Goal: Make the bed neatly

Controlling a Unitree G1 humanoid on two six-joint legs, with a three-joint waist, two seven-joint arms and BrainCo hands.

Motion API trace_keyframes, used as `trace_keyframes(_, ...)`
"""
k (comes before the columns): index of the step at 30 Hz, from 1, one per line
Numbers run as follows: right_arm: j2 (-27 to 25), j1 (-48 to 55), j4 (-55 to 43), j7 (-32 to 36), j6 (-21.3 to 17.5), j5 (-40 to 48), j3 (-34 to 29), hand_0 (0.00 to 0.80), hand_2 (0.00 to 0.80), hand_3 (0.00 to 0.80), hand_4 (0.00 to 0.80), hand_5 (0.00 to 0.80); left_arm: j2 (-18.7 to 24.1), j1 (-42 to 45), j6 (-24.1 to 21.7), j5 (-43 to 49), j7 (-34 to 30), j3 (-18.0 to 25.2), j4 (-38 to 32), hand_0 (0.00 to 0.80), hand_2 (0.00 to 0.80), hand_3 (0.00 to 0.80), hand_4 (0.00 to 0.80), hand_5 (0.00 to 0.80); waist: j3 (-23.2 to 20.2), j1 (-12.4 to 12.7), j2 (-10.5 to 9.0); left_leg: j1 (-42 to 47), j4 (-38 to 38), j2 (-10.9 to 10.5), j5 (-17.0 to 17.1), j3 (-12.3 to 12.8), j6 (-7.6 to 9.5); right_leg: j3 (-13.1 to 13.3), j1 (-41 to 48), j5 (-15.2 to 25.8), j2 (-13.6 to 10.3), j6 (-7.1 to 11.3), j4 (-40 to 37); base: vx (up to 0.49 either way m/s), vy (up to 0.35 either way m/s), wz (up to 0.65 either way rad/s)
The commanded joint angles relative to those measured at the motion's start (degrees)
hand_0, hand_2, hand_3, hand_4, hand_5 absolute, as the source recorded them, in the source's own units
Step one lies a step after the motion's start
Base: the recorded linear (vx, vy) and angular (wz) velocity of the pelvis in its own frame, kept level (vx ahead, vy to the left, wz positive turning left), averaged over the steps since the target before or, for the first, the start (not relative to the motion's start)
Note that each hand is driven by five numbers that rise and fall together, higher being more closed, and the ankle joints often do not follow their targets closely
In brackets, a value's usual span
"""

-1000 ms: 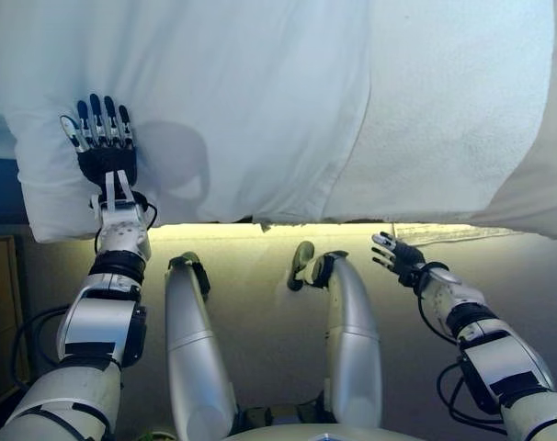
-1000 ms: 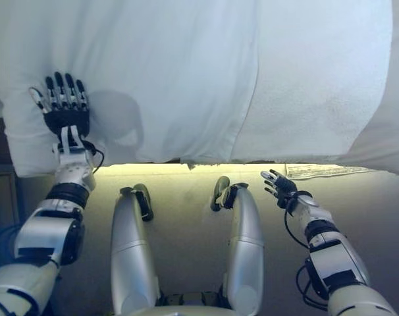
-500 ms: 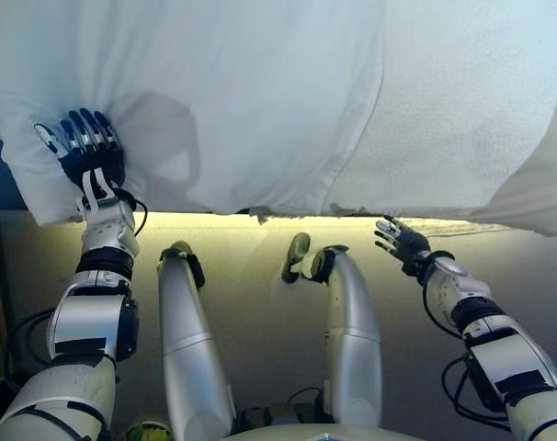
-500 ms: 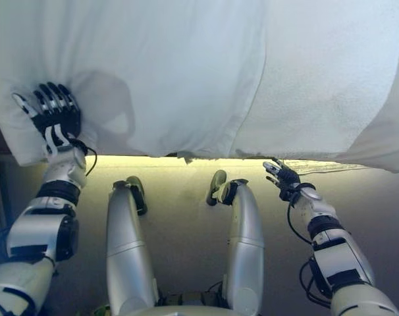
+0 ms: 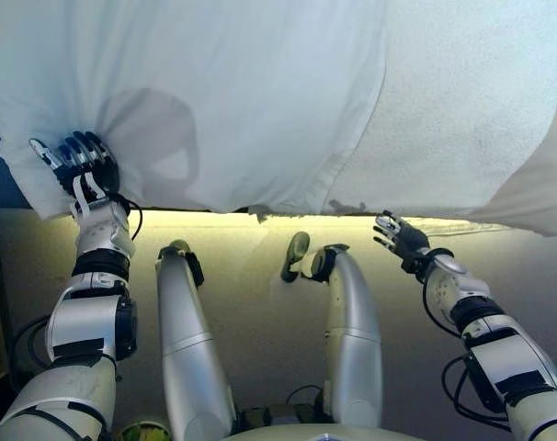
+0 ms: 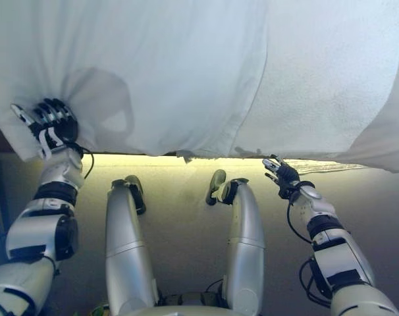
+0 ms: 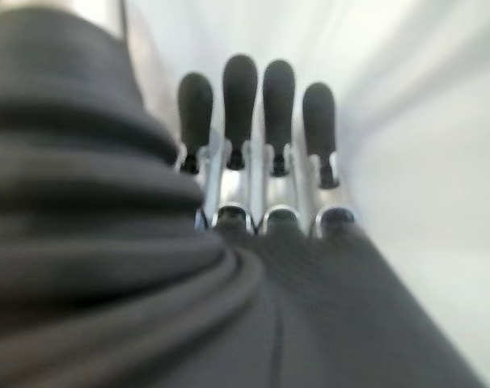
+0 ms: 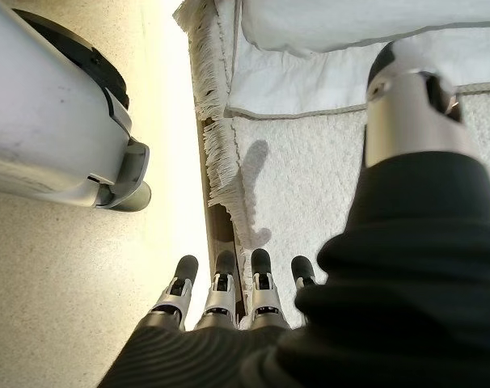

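Bedding fills the upper part of my head camera's view: a smooth white sheet (image 5: 233, 101) covers the bed's left and middle and hangs over the near edge, and a nubbly white blanket (image 5: 471, 101) lies to its right, with the sheet's edge overlapping it. Through the left eye, my left hand (image 5: 81, 165) rests on the overhanging sheet near its left corner, fingers held out straight against the cloth, which gathers in folds fanning away from them; I cannot tell whether the cloth is pinched. My right hand (image 5: 398, 237) hangs in the air just below the blanket's near edge, fingers spread and relaxed, holding nothing, above the pale floor (image 5: 260, 303). The right eye shows the same layout, with the left hand (image 6: 47, 124) on the sheet's corner and the right hand (image 6: 280, 174) just under the blanket's hem. My left wrist camera shows dark fingertips (image 7: 238, 89) lying side by side against white cloth (image 7: 423, 162). My right wrist camera shows straight fingers (image 8: 221, 279) pointing at the blanket's fringed edge (image 8: 217, 145), close to it, with the textured blanket (image 8: 310, 178) beside them and a smooth white hem (image 8: 326, 32) beyond.
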Motion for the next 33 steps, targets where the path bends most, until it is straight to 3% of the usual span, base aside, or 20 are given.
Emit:
trace_keyframes(1, -1.27, 3.3, 0.54, 0.42, -1.99, 1.98, -3.74, 0.0, 0.0, 0.0, 0.0, 0.0, 3.11, 1.76, -4.48, -1.48, 7.0, 1.29, 4.96, 0.0, 0.0, 0.0, 0.0, 0.0, -2.97, 1.33, -1.22, -1.31, -3.4, -2.53, 1.84, 2.68, 3.4, -0.55, 1.71, 0.97, -2.33, 5.78, 0.45, 0.0, 0.0, 0.0)
trace_keyframes(6, -1.99, 3.23, 0.7, 0.96, -2.11, 1.72, -3.93, 0.0, 0.0, 0.0, 0.0, 0.0, 4.74, 1.09, -9.28, -1.48, 12.85, 2.98, 6.06, 0.0, 0.0, 0.0, 0.0, 0.0, -2.9, 1.18, -1.05, -1.4, -3.22, -2.47, 2.03, 2.76, 3.13, -0.55, 1.59, 0.85, -2.48, 5.56, 0.54, 0.0, 0.0, 0.0)
trace_keyframes(21, -5.66, 2.81, 1.55, 3.31, -2.41, 1.76, -3.93, 0.0, 0.0, 0.0, 0.0, 0.0, 10.44, 1.85, -10.62, -1.48, 17.33, 2.48, 10.39, 0.0, 0.0, 0.0, 0.0, 0.0, -3.05, 0.13, 1.68, 0.0, -3.12, -1.91, 2.54, 4.7, 1.99, 0.9, 1.91, -0.59, -3.28, 4.96, 1.5, 0.003, 0.031, 0.01)
trace_keyframes(28, -6.74, 2.12, 2.28, 4.02, -2.46, 3.35, -3.57, 0.0, 0.0, 0.0, 0.0, 0.0, 11.2, 2.9, -13.09, -1.38, 21.51, 1.6, 13.72, 0.0, 0.0, 0.0, 0.0, 0.0, -3.29, -0.3, 2.2, 2.89, -4.04, -1.48, 2.21, 5.94, 1.5, 1.24, 4.29, -1.35, -3.08, 4.87, 0.64, 0.0, 0.0, 0.0)
trace_keyframes(33, -6.54, 2.15, 3.15, 4.71, -3.08, 4.11, -3.42, 0.0, 0.0, 0.0, 0.0, 0.0, 11.13, 3.12, -14.14, 3.47, 25.37, 2.1, 15.45, 0.0, 0.0, 0.0, 0.0, 0.0, -3.72, -0.62, 2.45, 6.1, -5.21, -0.9, 2.04, 7.02, 0.97, 1.29, 7.38, -1.75, -2.93, 4.89, -0.74, 0.009, -0.021, 0.0)
